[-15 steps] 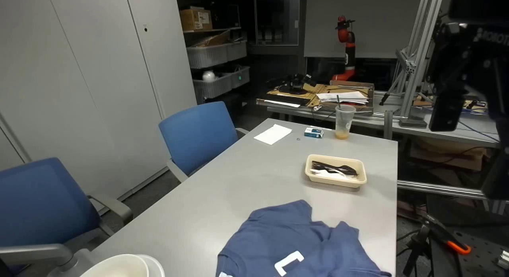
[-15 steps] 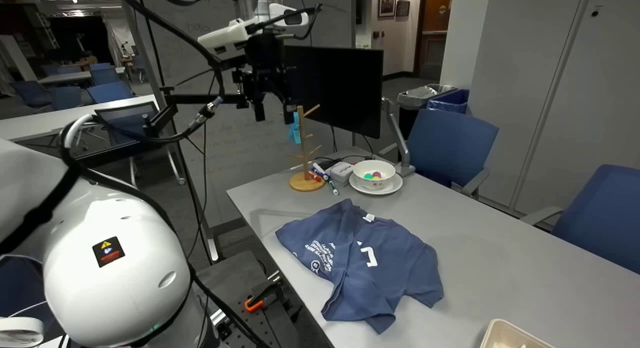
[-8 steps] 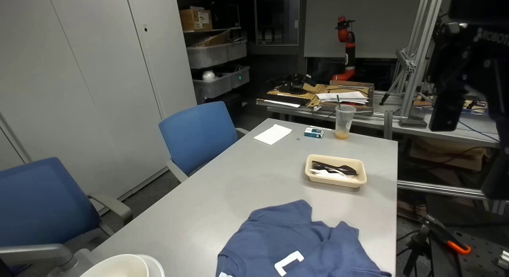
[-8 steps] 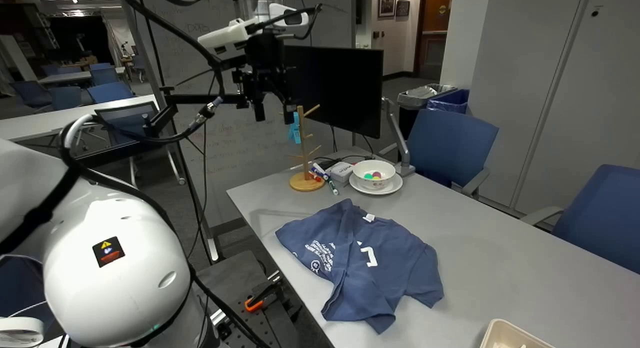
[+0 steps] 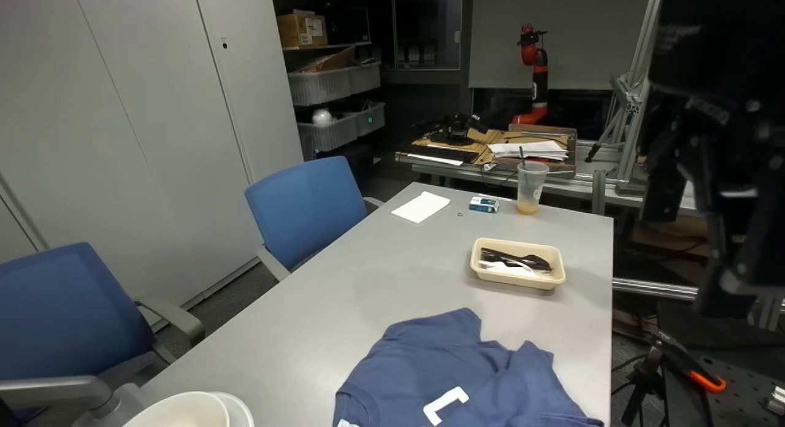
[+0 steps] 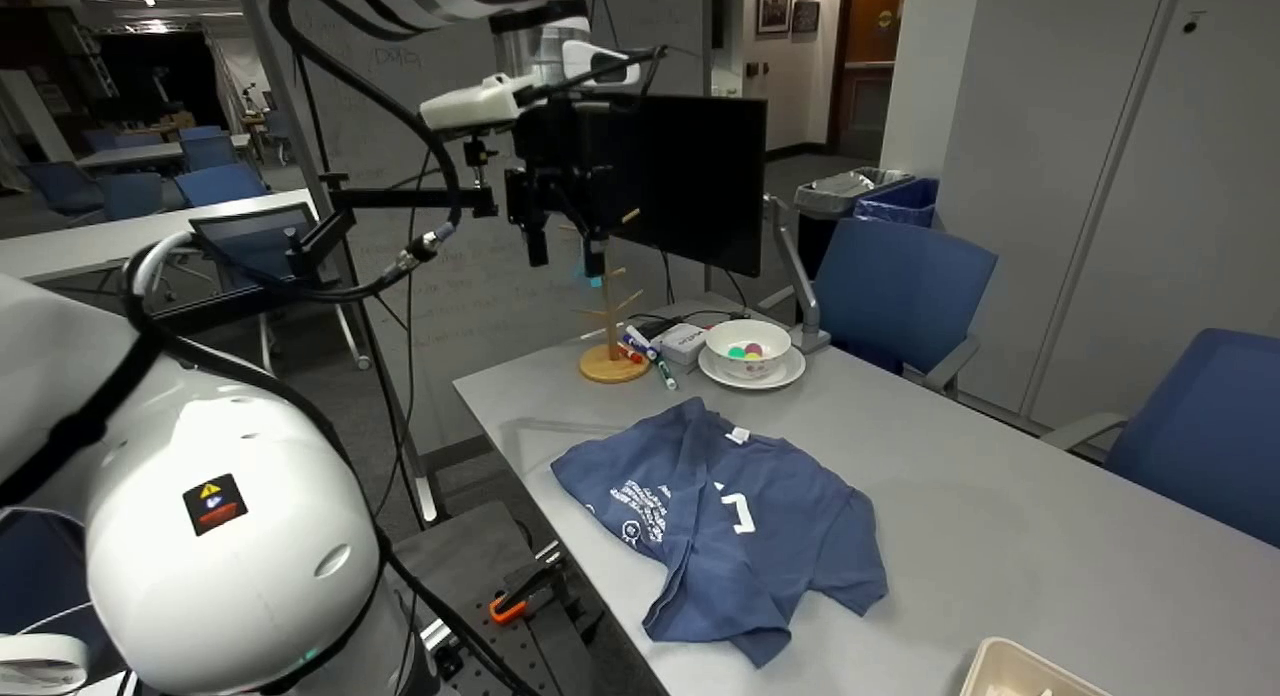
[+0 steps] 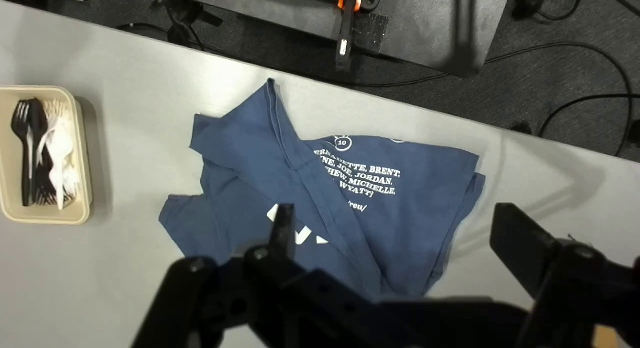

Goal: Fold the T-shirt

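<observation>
In the wrist view the gripper (image 7: 393,228) covers part of the blue T-shirt (image 7: 300,188), a fold hides the start of the printed names (image 7: 362,177), and a cutlery tray (image 7: 45,214) is cut by the left edge; in an exterior view a white bowl (image 5: 190,403) runs off the bottom edge, like the T-shirt, and the gripper is blurred; in an exterior view the gripper blocks part of a monitor (image 6: 700,186) and the top of a wooden stand (image 6: 611,321), leaving a light-blue object (image 6: 597,282) too covered to name; writing on the whiteboard (image 6: 465,321) is too faint to read.
</observation>
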`<state>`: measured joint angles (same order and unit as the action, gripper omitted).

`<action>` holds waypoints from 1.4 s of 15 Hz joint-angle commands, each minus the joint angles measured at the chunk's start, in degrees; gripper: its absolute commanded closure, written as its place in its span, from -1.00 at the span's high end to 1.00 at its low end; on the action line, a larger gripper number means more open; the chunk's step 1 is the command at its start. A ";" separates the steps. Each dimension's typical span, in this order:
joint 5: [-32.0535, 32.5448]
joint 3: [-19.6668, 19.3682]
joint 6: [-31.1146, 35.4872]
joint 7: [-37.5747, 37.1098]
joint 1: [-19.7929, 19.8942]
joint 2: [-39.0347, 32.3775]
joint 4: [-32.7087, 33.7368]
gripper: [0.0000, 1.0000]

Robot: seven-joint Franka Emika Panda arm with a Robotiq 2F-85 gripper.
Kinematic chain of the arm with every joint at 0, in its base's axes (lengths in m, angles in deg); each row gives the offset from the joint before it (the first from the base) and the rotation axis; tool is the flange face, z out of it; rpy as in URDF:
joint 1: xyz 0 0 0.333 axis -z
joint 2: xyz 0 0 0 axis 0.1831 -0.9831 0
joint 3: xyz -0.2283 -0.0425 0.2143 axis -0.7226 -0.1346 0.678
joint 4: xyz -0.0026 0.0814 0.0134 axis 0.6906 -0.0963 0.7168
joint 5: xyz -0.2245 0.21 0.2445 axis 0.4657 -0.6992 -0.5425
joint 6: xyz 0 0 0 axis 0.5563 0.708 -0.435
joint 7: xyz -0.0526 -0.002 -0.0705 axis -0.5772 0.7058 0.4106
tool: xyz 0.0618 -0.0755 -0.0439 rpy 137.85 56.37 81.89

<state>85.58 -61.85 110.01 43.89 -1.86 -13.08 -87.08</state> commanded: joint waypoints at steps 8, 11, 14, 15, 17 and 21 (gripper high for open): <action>-1.40 -4.88 15.65 -0.27 1.96 -5.99 -14.41 1.00; -1.33 -5.06 16.19 -0.23 2.06 -7.39 -14.73 1.00; -1.33 -4.99 16.18 -0.23 2.03 -6.87 -14.58 1.00; -0.62 -4.66 16.44 -0.70 2.32 -7.80 -14.27 1.00; -0.50 -5.09 18.04 -0.59 2.91 -10.49 -14.40 1.00; 3.84 -5.31 25.66 -4.16 6.40 -16.88 -16.90 0.88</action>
<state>86.18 -66.99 129.14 41.78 1.55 -24.35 -102.56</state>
